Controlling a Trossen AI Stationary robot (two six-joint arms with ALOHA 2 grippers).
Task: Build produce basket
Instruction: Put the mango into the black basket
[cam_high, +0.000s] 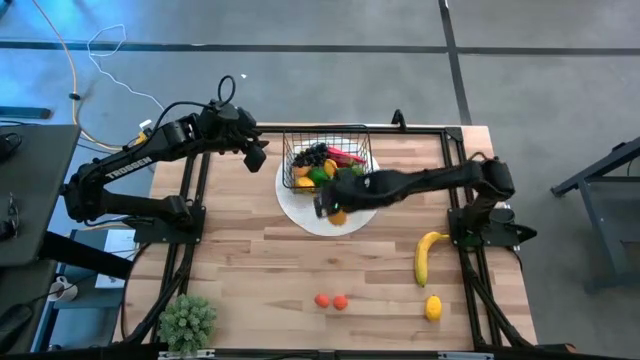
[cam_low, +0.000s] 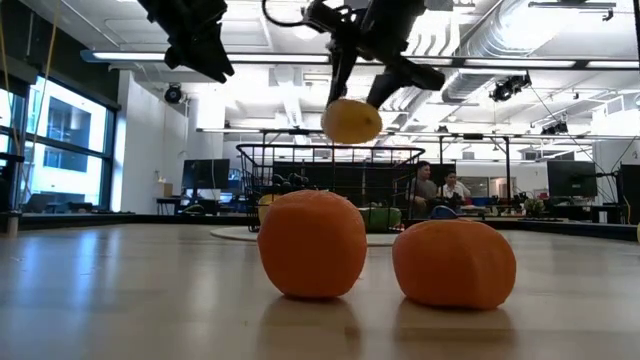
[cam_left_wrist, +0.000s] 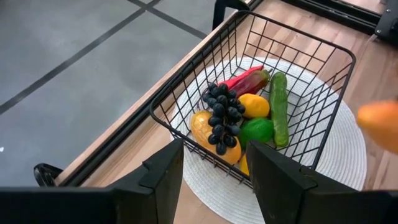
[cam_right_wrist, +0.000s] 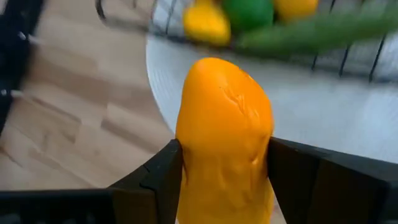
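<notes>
Overhead, the right end effector (cam_right_wrist: 224, 180) pinches an orange fruit (cam_right_wrist: 225, 137) above the plate (cam_high: 300, 212) beside the basket (cam_high: 325, 160)

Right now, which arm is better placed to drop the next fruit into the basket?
Right. The right gripper is shut on an orange fruit, raised over the white plate beside the basket. The left gripper is open and holds nothing, near the basket's far corner.

You're seeing basket (cam_high: 326, 158) sitting on plate (cam_high: 305, 212), produce lying inside; banana (cam_high: 427, 256), lemon (cam_high: 433, 307) lying right, plant (cam_high: 188, 322) standing front-left
</notes>
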